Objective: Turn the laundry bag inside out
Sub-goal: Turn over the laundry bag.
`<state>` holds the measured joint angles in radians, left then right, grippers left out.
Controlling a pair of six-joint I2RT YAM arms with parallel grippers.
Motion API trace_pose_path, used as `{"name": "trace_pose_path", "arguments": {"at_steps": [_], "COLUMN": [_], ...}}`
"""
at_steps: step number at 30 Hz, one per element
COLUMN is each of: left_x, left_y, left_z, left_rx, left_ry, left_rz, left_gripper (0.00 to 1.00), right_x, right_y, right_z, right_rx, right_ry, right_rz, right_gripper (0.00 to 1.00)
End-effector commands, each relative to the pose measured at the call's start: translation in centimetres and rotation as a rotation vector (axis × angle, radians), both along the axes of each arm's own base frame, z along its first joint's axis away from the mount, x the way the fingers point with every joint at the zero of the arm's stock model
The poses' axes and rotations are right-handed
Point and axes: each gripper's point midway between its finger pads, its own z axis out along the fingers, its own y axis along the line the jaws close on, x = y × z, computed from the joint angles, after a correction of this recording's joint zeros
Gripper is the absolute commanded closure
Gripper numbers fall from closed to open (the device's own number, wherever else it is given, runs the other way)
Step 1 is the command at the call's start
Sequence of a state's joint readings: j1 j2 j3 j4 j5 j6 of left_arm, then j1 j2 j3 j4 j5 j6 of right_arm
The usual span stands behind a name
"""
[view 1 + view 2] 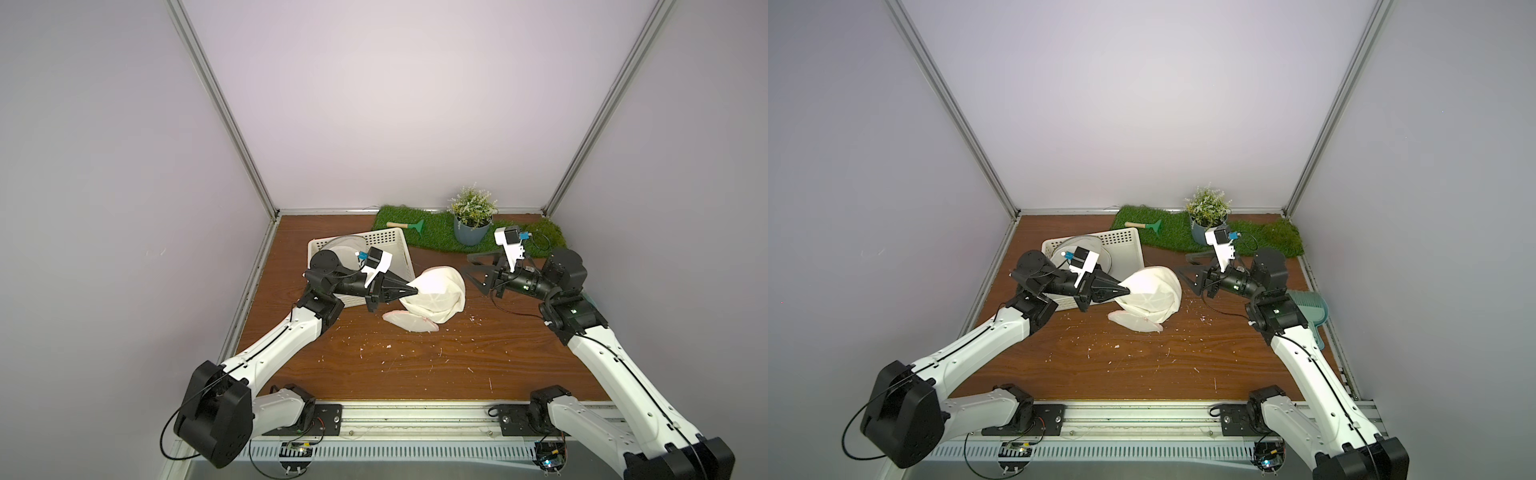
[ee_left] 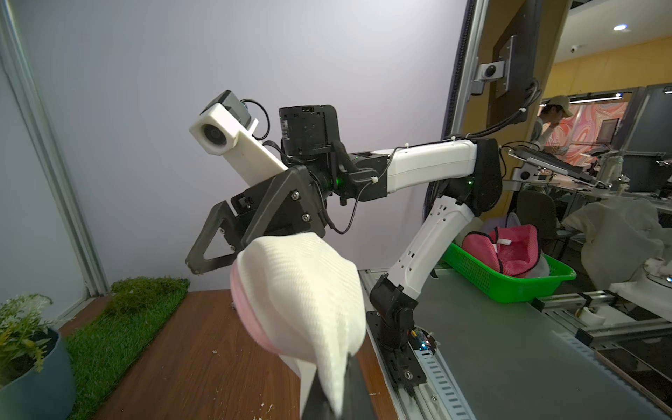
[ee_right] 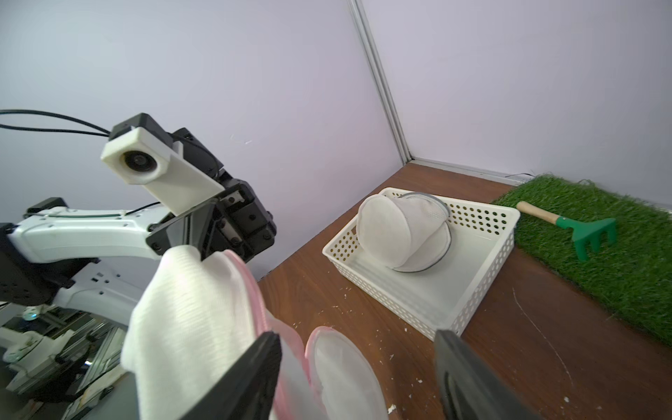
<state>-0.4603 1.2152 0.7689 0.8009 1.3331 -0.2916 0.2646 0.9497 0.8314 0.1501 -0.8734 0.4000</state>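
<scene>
The laundry bag (image 1: 440,293) (image 1: 1152,295) is white mesh with a pink edge, bunched up over mid-table. Its round flap (image 1: 409,322) hangs above the wood. My left gripper (image 1: 411,289) (image 1: 1123,289) comes in from the left and is shut on a fold of the bag (image 2: 302,291), which runs down between its fingertips (image 2: 332,400). My right gripper (image 1: 473,274) (image 1: 1187,276) stands open just right of the bag. In the right wrist view the bag (image 3: 189,309) sits against one finger, and the pink-rimmed flap lies between the open jaws (image 3: 358,338).
A white perforated basket (image 1: 374,239) (image 3: 472,302) behind the left arm holds another white mesh bag (image 3: 396,232). At the back are a grass mat (image 1: 436,241), a potted plant (image 1: 471,228) and a small rake (image 1: 407,225). A teal dustpan (image 1: 1308,307) lies at the right edge.
</scene>
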Motion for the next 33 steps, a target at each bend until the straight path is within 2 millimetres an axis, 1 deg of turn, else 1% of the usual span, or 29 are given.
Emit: {"name": "trace_pose_path", "arguments": {"at_steps": [1,5,8,15,26,29,33], "left_x": [-1.2,-0.7,-0.3,-0.1,-0.4,-0.4,-0.2], "left_y": [0.5,0.4,0.2,0.2,0.3,0.2,0.2], "left_z": [-0.3,-0.1,-0.1,-0.1,0.3,0.3,0.2], "left_rx": [-0.01,-0.022,-0.026,-0.03,-0.033,-0.034,-0.032], "left_ry": [-0.078,-0.098,-0.092,-0.089,-0.101,-0.103,-0.099], "left_rz": [-0.069,-0.042,-0.024,-0.009,-0.017,-0.017,-0.015], "left_gripper": [1.0,1.0,1.0,1.0,1.0,1.0,1.0], "right_x": [-2.6,-3.9,-4.4,-4.8,-4.6,-4.8,-5.1], "right_y": [0.6,1.2,1.4,1.4,1.6,1.9,2.0], "right_z": [1.7,2.1,2.2,2.3,1.5,1.6,1.6], "right_rx": [0.089,0.165,0.168,0.184,0.192,0.193,0.192], "right_ry": [-0.014,0.037,0.055,0.053,0.064,0.065,0.059], "right_rz": [0.137,0.258,0.299,0.318,0.317,0.331,0.345], "right_gripper": [0.25,0.26,0.29,0.37,0.44,0.49,0.61]}}
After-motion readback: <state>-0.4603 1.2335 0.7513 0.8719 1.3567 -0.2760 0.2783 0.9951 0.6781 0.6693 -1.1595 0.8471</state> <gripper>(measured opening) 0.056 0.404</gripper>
